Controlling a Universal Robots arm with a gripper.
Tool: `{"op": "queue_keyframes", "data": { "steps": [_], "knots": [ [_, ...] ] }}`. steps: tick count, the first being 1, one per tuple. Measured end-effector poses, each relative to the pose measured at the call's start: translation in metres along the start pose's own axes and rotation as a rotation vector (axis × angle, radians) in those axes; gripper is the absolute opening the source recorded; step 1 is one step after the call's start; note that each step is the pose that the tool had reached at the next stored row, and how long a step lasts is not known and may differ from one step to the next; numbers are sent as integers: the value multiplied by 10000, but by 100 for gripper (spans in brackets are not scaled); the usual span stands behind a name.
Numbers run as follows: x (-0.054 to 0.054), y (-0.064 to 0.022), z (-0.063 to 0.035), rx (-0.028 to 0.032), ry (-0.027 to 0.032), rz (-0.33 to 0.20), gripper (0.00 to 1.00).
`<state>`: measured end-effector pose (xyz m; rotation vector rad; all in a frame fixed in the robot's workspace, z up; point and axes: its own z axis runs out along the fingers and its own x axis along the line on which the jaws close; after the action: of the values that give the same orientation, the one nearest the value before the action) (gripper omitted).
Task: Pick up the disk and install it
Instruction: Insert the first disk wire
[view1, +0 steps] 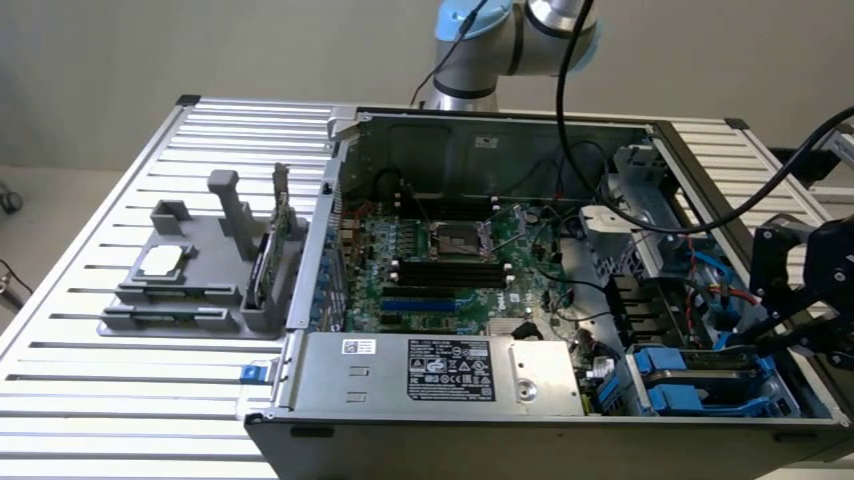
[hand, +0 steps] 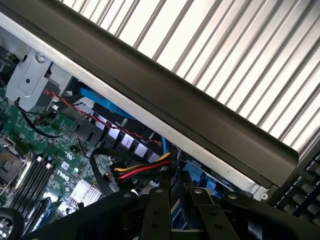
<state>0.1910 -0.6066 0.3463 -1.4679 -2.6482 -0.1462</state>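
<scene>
The disk (view1: 705, 374) shows a flat grey face; blue plastic frames it.

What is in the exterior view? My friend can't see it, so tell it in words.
An open computer case lies on a slatted metal table, its green motherboard showing. At the exterior view's right, the robot's black gripper hangs over the blue drive bay inside the case.

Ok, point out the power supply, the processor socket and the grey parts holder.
Power supply (view1: 451, 368), exterior view, black label on top.
Processor socket (view1: 450, 240), exterior view, its middle.
Grey parts holder (view1: 200, 280), exterior view, its base.
</scene>
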Motion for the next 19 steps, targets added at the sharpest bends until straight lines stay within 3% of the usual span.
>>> {"op": "queue_keyframes", "data": {
  "steps": [5, 15, 19],
  "knots": [
    [4, -7, 3, -57, 83, 29, 22],
    [-6, -13, 26, -132, 116, 45, 22],
    [-15, -17, 41, -187, 169, 62, 22]
  ]
}}
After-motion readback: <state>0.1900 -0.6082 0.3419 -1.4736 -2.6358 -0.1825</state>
